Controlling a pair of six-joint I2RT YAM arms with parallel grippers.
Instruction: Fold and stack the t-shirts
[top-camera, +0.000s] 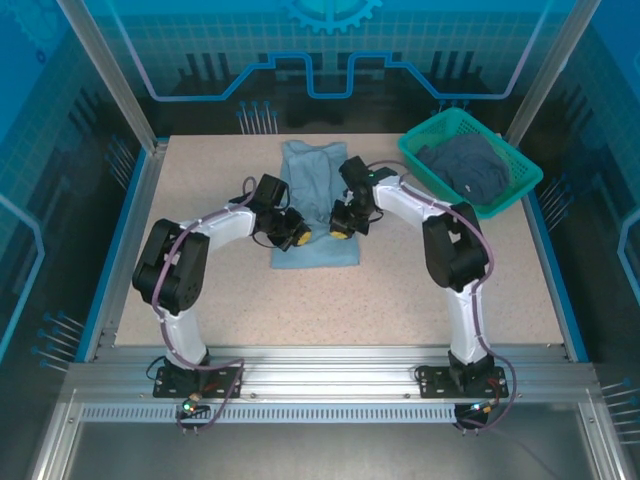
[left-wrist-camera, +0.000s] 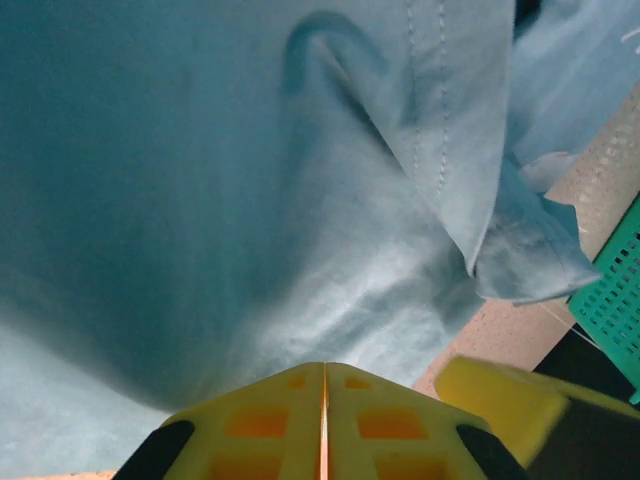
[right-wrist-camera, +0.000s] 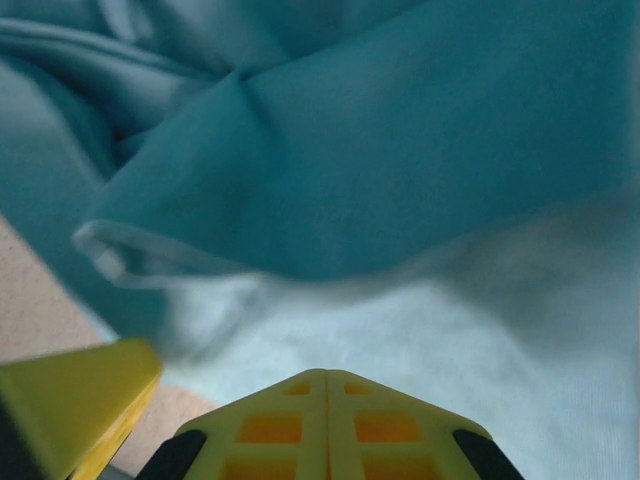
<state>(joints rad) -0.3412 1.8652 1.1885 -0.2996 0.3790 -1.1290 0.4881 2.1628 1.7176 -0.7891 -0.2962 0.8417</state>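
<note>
Speckled worktop is carrying the pale t-shirt; my left tool and right tool are sitting clenched, facing each other over its middle.

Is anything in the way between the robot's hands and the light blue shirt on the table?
Nothing visible: the left gripper and right gripper, both shut, are at the two sides of the pale blue cloth t-shirt.

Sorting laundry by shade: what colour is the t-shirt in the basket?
Dark slate blue-grey; the t-shirt shows best in the top external view.
</note>
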